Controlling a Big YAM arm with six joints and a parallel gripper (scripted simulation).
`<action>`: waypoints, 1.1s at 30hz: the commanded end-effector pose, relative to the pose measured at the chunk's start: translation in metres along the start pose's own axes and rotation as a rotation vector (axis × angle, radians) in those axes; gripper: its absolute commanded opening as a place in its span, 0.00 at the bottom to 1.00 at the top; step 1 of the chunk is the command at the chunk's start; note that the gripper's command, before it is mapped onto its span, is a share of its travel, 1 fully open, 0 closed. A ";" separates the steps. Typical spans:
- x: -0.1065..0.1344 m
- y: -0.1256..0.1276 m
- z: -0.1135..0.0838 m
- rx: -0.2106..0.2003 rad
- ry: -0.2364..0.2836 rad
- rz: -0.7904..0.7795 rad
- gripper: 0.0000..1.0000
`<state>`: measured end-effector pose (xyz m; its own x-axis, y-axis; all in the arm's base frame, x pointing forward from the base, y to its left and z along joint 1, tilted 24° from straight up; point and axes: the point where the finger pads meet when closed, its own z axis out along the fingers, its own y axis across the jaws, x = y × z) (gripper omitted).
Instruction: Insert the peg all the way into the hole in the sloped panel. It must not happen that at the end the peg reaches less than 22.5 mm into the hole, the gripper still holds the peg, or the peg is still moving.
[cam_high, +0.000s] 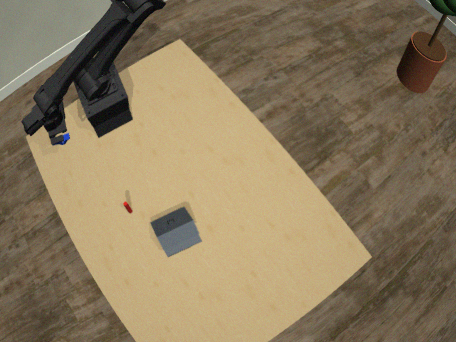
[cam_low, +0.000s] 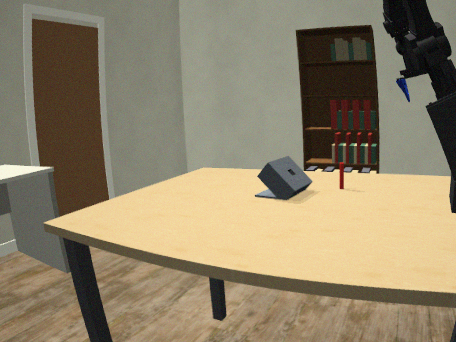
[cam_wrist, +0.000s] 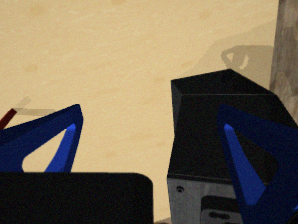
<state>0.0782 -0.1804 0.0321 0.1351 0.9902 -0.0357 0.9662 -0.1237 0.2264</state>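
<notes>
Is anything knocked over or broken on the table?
Nothing stands out. The red peg stands upright on the table, apart from the grey sloped panel, which sits flat and unharmed. The gripper hangs open and empty near the arm's base.

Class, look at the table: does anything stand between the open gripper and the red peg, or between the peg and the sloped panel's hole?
Nothing visible does. The open gripper hangs near the arm's base; the peg stands upright beside the sloped panel, bare table between.

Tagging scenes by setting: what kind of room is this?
Likely a home office or study: a tall bookshelf with books against the wall, a brown door, a wooden table on a plank floor, and a potted plant.
</notes>
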 end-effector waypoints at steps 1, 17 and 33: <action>-0.026 0.025 -0.010 -0.019 -0.054 -0.154 1.00; -0.025 0.083 0.012 -0.037 -0.061 -0.602 1.00; -0.004 0.146 0.038 -0.067 -0.074 -1.049 1.00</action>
<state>0.2017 -0.1935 0.0200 -0.6828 0.6858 -0.2517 0.6777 0.7233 0.1325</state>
